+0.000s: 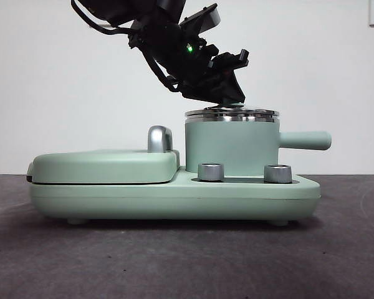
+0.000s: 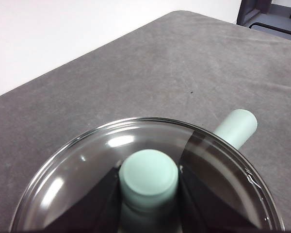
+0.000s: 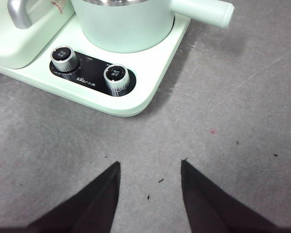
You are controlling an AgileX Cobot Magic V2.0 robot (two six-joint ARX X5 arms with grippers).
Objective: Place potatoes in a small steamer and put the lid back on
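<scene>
Right now the lid (image 1: 232,114) sits flat on the steel rim of the small steamer (image 1: 227,146), and the left gripper (image 2: 148,182) is down on top of it, its two black fingers (image 2: 94,204) closed against either side of the mint-green knob (image 2: 148,175). Through the left wrist view the glass dome shows its steel edge all round, with reflections on it, and the steamer's straight handle (image 2: 236,127) pokes out from beneath the rim over the grey worktop (image 2: 136,73). From the front, the dark arm comes in from the upper left and tilts down onto the lid. The steamer stands in the right-hand well of a mint-green cooker base (image 1: 174,196), its handle pointing right; a flat green grill cover (image 1: 103,165) with a chrome handle (image 1: 159,138) lies closed just beside it on the left. Two steel dials (image 3: 117,77) sit on the front of the base below the steamer. The potatoes cannot be seen; whether they lie inside the pot cannot be told. The right gripper (image 3: 150,194) hovers over bare worktop in front of the cooker, fingers spread apart and holding nothing.
</scene>
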